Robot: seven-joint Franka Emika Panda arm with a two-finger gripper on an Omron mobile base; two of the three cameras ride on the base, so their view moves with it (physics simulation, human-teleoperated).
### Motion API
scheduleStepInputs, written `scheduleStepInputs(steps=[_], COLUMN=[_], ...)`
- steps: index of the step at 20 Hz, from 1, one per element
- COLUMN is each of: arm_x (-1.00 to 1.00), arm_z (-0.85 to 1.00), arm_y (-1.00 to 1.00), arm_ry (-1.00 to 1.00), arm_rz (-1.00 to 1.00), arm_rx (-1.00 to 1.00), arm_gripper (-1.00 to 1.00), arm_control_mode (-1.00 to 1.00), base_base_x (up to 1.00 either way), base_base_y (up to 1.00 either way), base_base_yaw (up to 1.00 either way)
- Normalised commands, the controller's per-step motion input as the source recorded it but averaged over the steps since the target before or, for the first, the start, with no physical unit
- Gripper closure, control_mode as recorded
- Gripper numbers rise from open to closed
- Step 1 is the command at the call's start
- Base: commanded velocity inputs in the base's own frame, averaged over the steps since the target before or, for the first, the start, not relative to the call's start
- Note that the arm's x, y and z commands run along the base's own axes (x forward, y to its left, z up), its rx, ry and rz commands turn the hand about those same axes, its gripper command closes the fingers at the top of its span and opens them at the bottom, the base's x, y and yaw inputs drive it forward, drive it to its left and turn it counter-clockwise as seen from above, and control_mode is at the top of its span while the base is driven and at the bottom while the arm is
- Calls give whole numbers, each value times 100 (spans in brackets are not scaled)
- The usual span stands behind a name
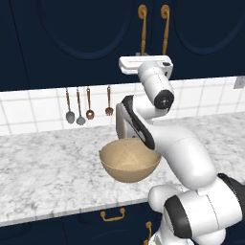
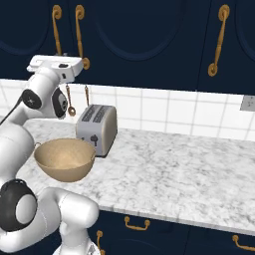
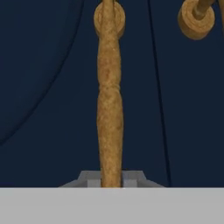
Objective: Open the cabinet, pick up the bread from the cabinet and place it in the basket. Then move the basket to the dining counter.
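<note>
Cabinet (image 1: 95,38) doors are closed above the marble counter (image 1: 48,167). Gripper (image 1: 143,55) at 12 o'clock clenches the left door's brass handle (image 3: 109,109). Basket (image 1: 129,160) sits at 6 o'clock, below it.

The large dark navy wall cabinet (image 2: 139,40) has smooth, matt painted doors with shallow arched grooves. Its long curved brass handles (image 3: 109,96) look grainy and dull rather than polished, with a mottled golden-brown surface. The round tan bowl-shaped basket (image 1: 129,160) carries a fine woven texture, matt inside and out. The white marble counter (image 2: 199,169) at its 3 o'clock is smooth with grey veining and a soft sheen. The boxy silver toaster (image 2: 97,128) looks like brushed metal. The white tiled backsplash (image 1: 28,107) is glossy with thin grey grout lines. The hanging utensils (image 1: 89,103) appear coppery and grey metal.
</note>
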Motion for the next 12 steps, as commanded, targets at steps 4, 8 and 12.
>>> scheduleStepInputs(steps=[4,8,12], arm_x=[-68,-100,-100], arm_z=[0,1,12], arm_y=[18,39,60], arm_ry=[0,0,0], arm_rz=[0,0,0], arm_rx=[0,0,0], arm_gripper=[100,100,100], arm_control_mode=[-100,-100,-100], base_base_x=[0,0,0], base_base_y=[0,0,0], base_base_yaw=[0,0,0])
